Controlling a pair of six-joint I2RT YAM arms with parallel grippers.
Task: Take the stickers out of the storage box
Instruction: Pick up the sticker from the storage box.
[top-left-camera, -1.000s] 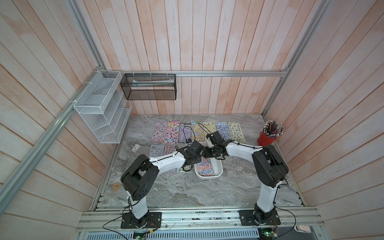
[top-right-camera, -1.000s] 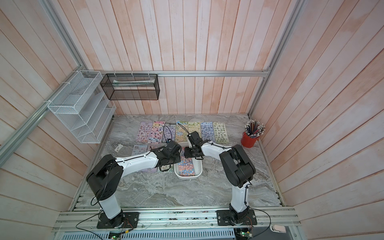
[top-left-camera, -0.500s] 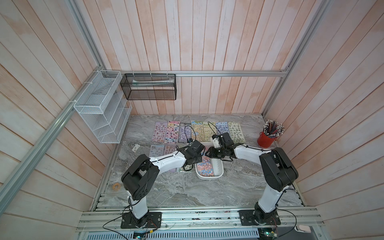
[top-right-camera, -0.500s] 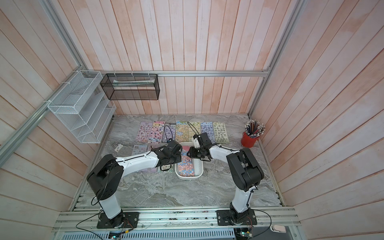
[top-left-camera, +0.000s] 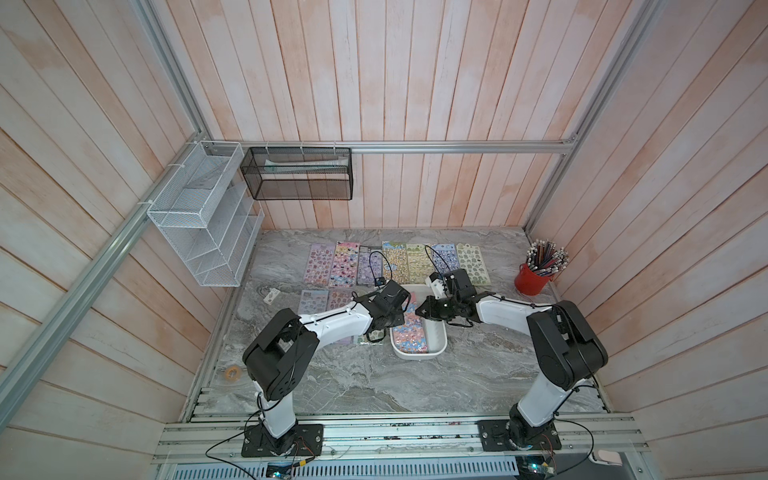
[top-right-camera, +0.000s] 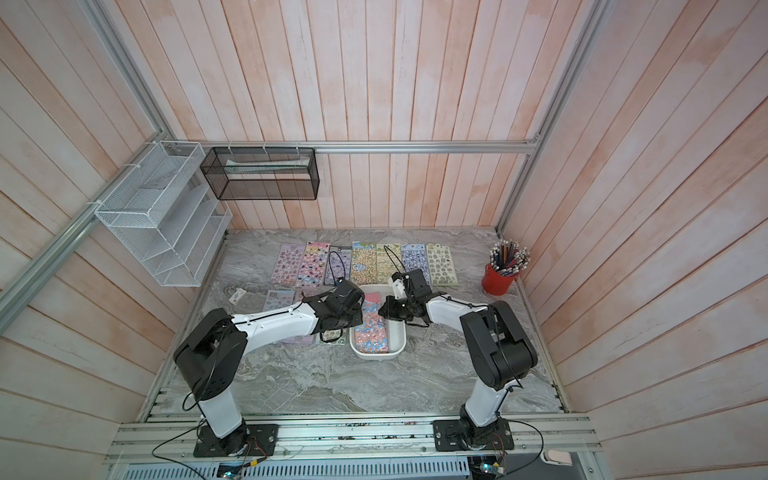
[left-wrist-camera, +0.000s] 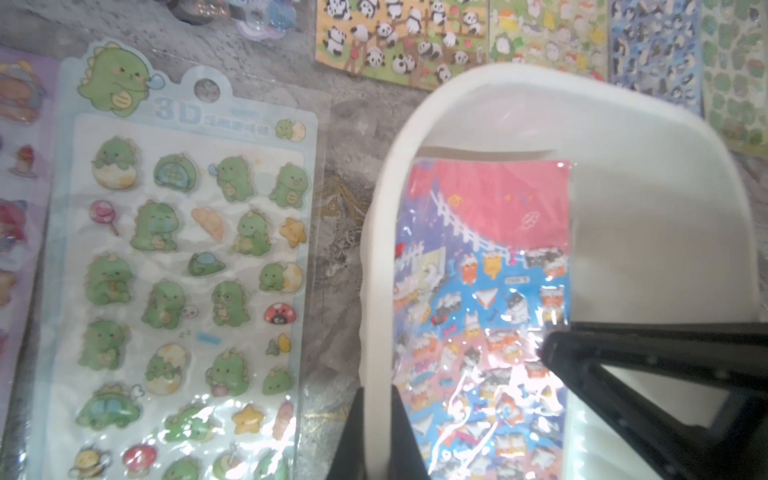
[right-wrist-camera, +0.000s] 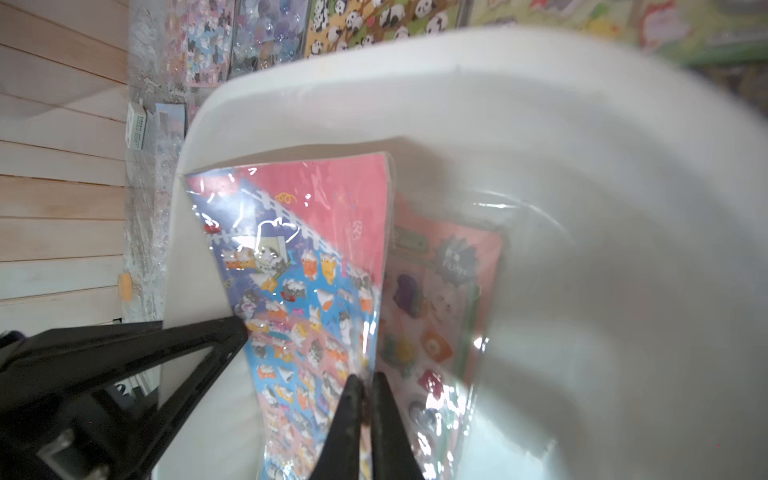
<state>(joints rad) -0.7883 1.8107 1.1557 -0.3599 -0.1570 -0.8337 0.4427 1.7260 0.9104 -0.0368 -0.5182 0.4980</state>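
White plastic forms the storage box (top-left-camera: 439, 341), which is set on the grey marbled table (top-left-camera: 374, 386) at the lower centre of both top views, between the two arms. Its long wall on the frame's left side is clamped by the left claw (left-wrist-camera: 380, 401), with one black finger outside the rim and one inside, as shown in the left wrist view. Two of the stickers (top-right-camera: 376, 332) are seen inside the box: a cat sticker sheet (right-wrist-camera: 316, 266) in red and blue on top, and a pink sheet (right-wrist-camera: 440, 299) beneath it. The right claw (right-wrist-camera: 368, 388) is clenched on the long edge of the cat sticker sheet, and that edge is seen raised above the pink sheet. Further sticker sheets (top-left-camera: 395, 266) are laid flat in a row on the table, above the box in the top views, and a second row (top-left-camera: 316, 300) is placed to its left, partly covered by the left arm. A green dinosaur sheet (left-wrist-camera: 187, 270) is shown just beside the clamped wall. A red pencil cup (top-left-camera: 532, 282) is stood at the right edge of the table.
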